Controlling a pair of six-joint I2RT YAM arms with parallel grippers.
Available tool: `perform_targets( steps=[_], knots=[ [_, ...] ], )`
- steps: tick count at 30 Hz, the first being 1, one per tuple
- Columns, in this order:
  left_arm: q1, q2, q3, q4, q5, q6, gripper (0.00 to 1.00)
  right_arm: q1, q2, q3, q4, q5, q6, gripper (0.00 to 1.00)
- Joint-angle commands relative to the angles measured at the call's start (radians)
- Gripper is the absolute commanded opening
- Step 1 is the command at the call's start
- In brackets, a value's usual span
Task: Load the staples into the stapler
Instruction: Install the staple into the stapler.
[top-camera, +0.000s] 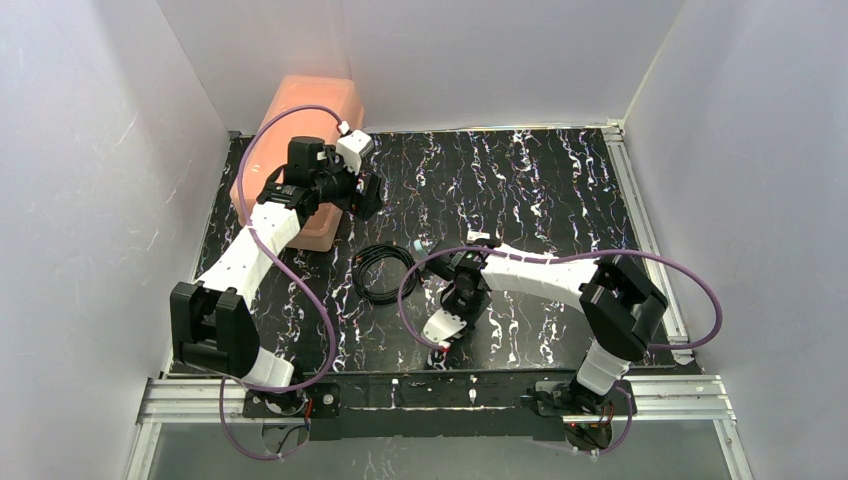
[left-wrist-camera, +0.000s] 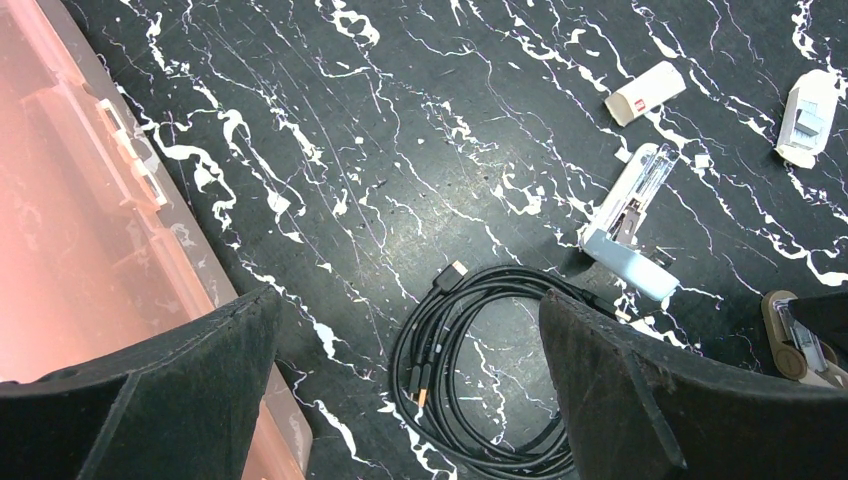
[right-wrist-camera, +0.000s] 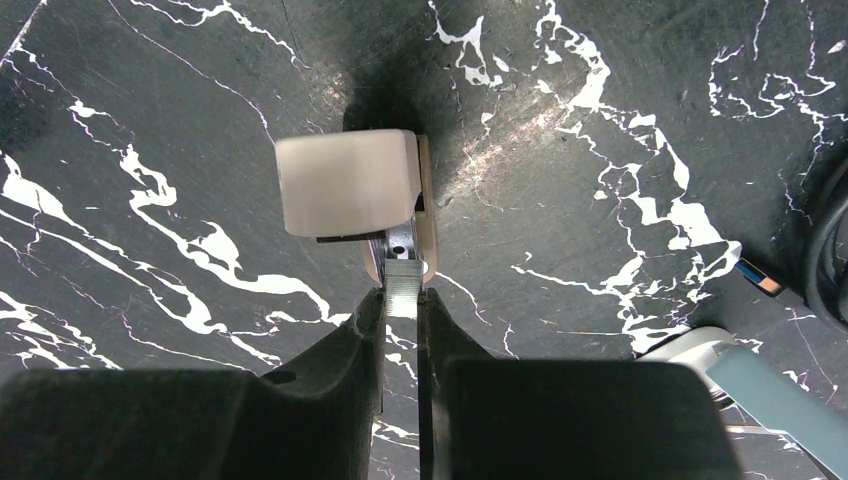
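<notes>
- The left arm (top-camera: 255, 245) reaches forward along the left side, its elbow folded low near the base.
- The left claw (left-wrist-camera: 408, 300) hangs in the air with its jaws spread wide and nothing between them.
- The right arm (top-camera: 540, 270) bends at a raised elbow on the right, with the forearm stretching leftward.
- The right claw (right-wrist-camera: 402, 300) points downward, fingers nearly together, pinching the thin strip of staples (right-wrist-camera: 403, 272).
</notes>
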Motion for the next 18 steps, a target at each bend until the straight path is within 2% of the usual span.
perform_targets(
  steps=[1, 18],
  knots=[
    [0.008, -0.029, -0.003, 0.007, 0.021, -0.005, 0.98, 0.006, -0.008, -0.007, -0.007, 0.005, -0.001, 0.1],
    [0.01, -0.035, -0.008, 0.016, 0.031, -0.012, 0.99, 0.009, -0.04, 0.014, -0.046, -0.009, 0.121, 0.1]
  ],
)
